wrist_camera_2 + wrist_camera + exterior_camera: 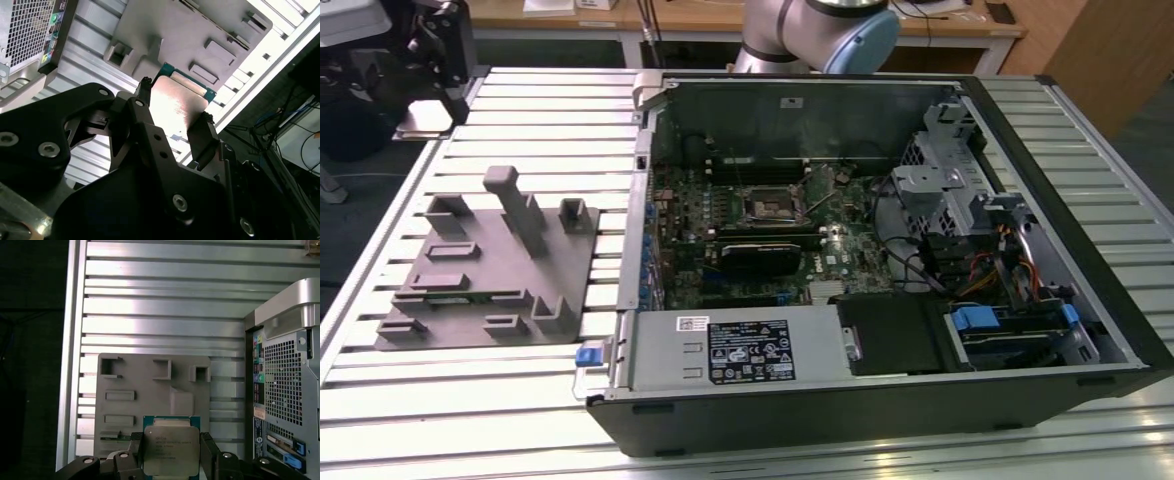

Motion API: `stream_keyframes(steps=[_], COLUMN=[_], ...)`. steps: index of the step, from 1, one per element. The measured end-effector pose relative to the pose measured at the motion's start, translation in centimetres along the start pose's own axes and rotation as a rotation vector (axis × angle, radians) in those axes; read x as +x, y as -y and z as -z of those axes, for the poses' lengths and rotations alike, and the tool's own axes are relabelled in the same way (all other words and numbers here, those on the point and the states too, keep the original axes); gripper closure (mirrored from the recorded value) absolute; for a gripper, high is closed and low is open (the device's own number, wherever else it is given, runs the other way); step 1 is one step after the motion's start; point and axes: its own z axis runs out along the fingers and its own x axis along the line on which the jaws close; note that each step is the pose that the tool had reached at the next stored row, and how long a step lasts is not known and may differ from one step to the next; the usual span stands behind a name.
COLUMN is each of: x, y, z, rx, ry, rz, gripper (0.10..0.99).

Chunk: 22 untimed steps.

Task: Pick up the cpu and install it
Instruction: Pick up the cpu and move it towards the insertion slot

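The cpu (pixel 170 450), a small square chip with a pale silvery top and green edges, is clamped between two black fingers (pixel 208 452). My gripper (pixel 171 455) is shut on it from two opposite sides. In the second wrist view the cpu (pixel 176 102) glares bright in the gripper (pixel 174 120). It hangs well above the grey tray (pixel 145 390), which lies on the slatted table beside the open computer case. In the exterior view the dark square socket (pixel 771 207) sits in the middle of the motherboard, with its frame around it.
The grey tray (pixel 494 265) with upright pegs and pockets lies at the exterior view's left. The open computer case (pixel 881 250) holds a white-labelled grey box (pixel 734 347), drive bays and cables. The arm's base (pixel 827 30) stands behind the case. The case's perforated back panel (pixel 282 390) borders the tray.
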Motion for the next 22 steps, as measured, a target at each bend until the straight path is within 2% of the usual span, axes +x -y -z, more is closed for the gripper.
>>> stream_keyframes(steps=[22], x=[-2.45], y=[0.03], z=[-0.02], rx=[0.000], ry=[0.0000], rz=[0.000], gripper=[0.541])
